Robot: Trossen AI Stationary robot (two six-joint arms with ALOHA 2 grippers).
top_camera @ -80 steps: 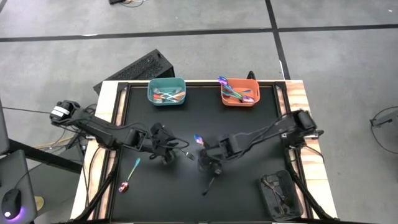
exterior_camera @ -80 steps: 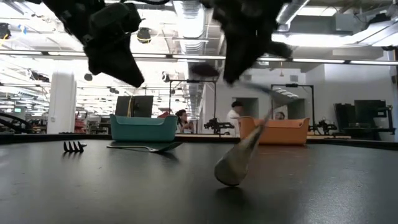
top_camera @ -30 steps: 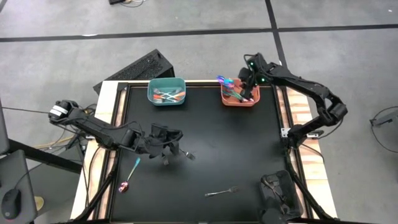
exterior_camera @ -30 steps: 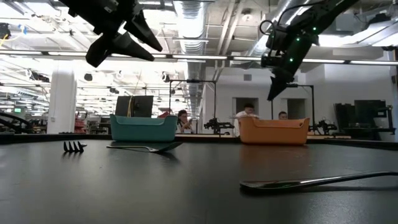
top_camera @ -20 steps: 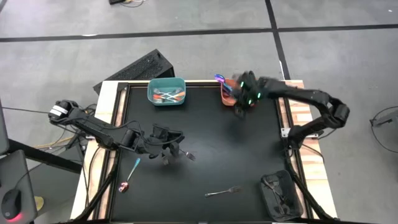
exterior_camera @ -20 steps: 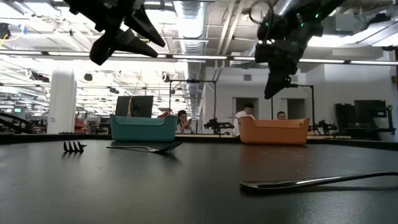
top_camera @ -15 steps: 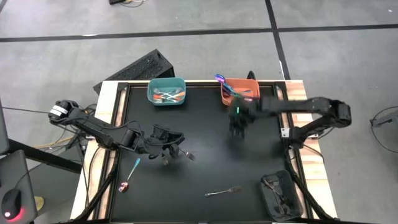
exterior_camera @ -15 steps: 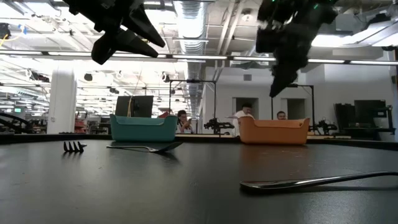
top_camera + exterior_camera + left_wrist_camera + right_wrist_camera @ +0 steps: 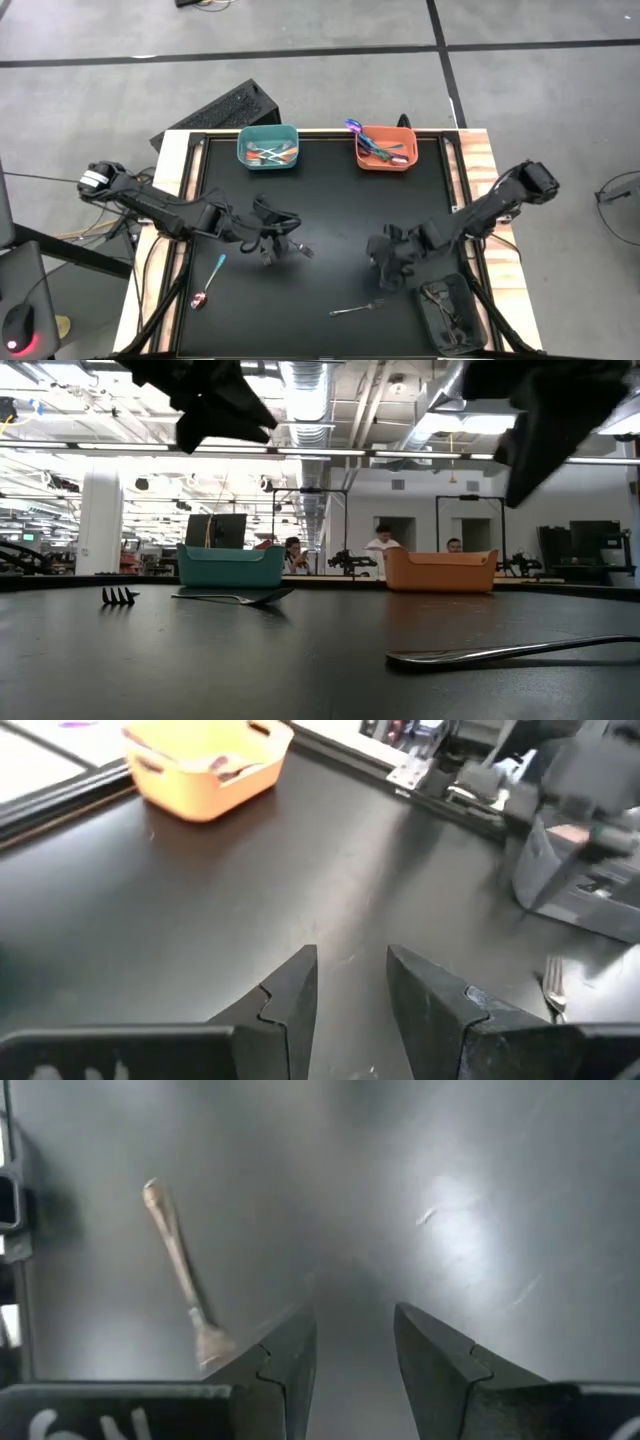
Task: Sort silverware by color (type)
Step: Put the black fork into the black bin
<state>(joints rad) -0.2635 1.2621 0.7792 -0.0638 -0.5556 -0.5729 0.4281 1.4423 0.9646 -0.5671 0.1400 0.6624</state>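
1. Right hand (image 9: 392,272): low over the black surface (image 9: 340,210), about 4 o'clock from centre in the high view. Fingers (image 9: 285,1355) apart, nothing between them.
2. A thin silver-grey fork (image 9: 357,308) lies flat on the surface just at 7 o'clock of the right hand, not touching it. The right wrist view shows the same fork (image 9: 180,1275) beside the hand; in the low view it lies across the foreground (image 9: 500,652).
3. Left hand (image 9: 272,240): over the surface at 9 o'clock of centre. Fingers (image 9: 290,995) apart, empty.
4. A small dark fork (image 9: 303,249) sits just at 3 o'clock of the left hand; it does not show in the left wrist view (image 9: 553,988).
5. A teal-handled spoon with a shiny pink bowl (image 9: 208,281) lies at about 7 o'clock of the left hand, near the surface's edge, clear of both hands.
6. Teal square bin (image 9: 269,147) at 11 o'clock of the surface, holding several pieces of silverware; orange square bin (image 9: 385,148) at 1 o'clock, holding purple-bowled spoons, one sticking out over its rim.
7. Low view: people stand far back in the room behind the bins.
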